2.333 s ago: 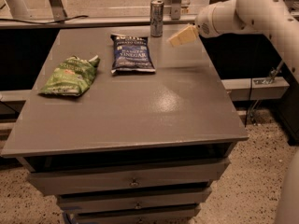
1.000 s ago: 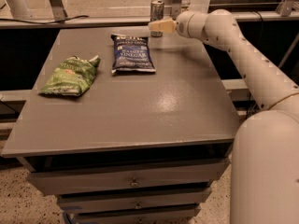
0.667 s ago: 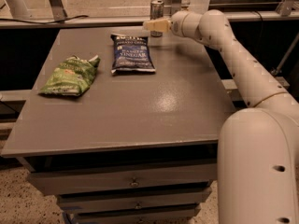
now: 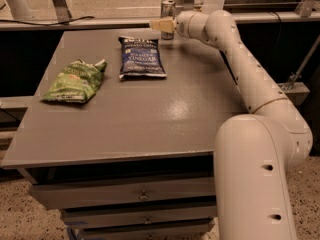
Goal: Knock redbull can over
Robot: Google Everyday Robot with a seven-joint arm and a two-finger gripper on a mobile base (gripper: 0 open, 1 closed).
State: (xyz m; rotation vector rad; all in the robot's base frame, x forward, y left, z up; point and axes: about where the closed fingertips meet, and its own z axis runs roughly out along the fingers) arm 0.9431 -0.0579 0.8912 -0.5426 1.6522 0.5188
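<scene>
The redbull can stands upright at the far edge of the grey table, a slim silver-and-blue can with a shiny top. My gripper reaches across from the right, its pale fingers lying right in front of the can's lower half and hiding it. The fingertips point left, just past the can. A dark blue chip bag lies flat just in front of the gripper.
A green chip bag lies on the table's left side. My white arm runs along the table's right edge. A rail and metal legs stand behind the table. Drawers sit under the top.
My gripper has swept left from the table's right side to the can, ending in front of it. The can still stands upright in the same spot.
</scene>
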